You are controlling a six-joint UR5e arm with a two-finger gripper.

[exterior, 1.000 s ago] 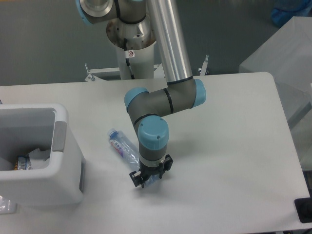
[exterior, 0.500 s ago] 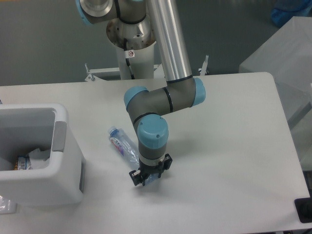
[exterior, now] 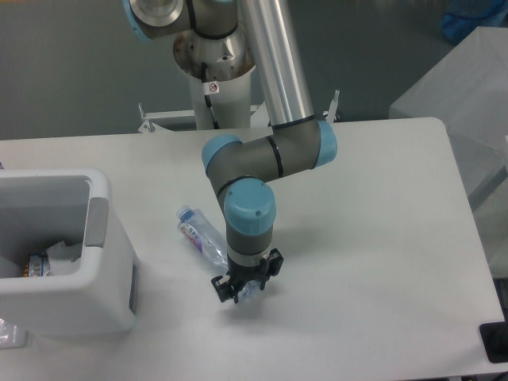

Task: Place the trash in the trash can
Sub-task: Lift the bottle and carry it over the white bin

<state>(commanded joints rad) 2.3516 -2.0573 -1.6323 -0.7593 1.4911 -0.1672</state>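
A crushed clear plastic bottle [exterior: 202, 236] with a blue-and-red label lies slanted on the white table, cap end toward the upper left. Its lower right end sits between the fingers of my gripper [exterior: 244, 290], which points straight down and is partly open around it. The wrist hides part of the bottle. The trash can [exterior: 95, 230], a boxy white bin with a grey side panel, stands at the left edge of the table. Inside it lies a crumpled white wrapper [exterior: 62, 252] beside a small colourful item [exterior: 32, 266].
The arm's base column [exterior: 214, 87] rises behind the table's far edge. A bit of clear plastic [exterior: 8, 333] lies at the bin's front left corner. A dark object [exterior: 495, 343] sits at the table's front right corner. A grey covered block [exterior: 460, 95] stands off the right side.
The wrist has shifted slightly and the bottle's cap end has moved a little up and right with it. The gripper stays over the bottle's lower end.
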